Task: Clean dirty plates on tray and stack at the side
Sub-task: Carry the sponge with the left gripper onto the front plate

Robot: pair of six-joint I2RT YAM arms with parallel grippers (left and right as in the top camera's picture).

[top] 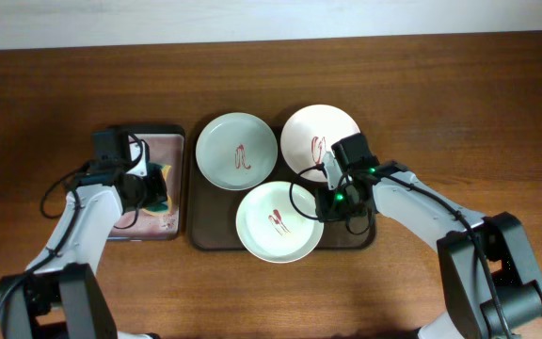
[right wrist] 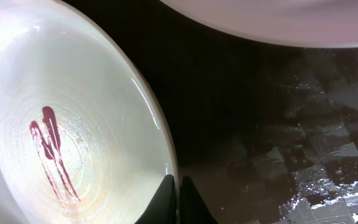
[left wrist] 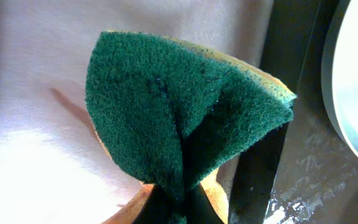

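Three dirty plates with red sauce squiggles lie on the dark brown tray (top: 346, 240): a pale green one (top: 236, 151) at back left, a pinkish-white one (top: 314, 132) at back right, a white one (top: 278, 222) in front. My right gripper (top: 326, 201) is shut on the white plate's right rim, clearly so in the right wrist view (right wrist: 178, 186), where the plate (right wrist: 61, 124) fills the left. My left gripper (top: 158, 191) is shut on a green and yellow sponge (left wrist: 179, 106), pinched into a fold, over the small black tray (top: 182, 141).
The small black tray with a pinkish inside (left wrist: 23, 93) stands left of the brown tray, its dark rim (left wrist: 272, 143) close to the sponge. Bare wooden table (top: 271, 66) lies behind and in front of both trays.
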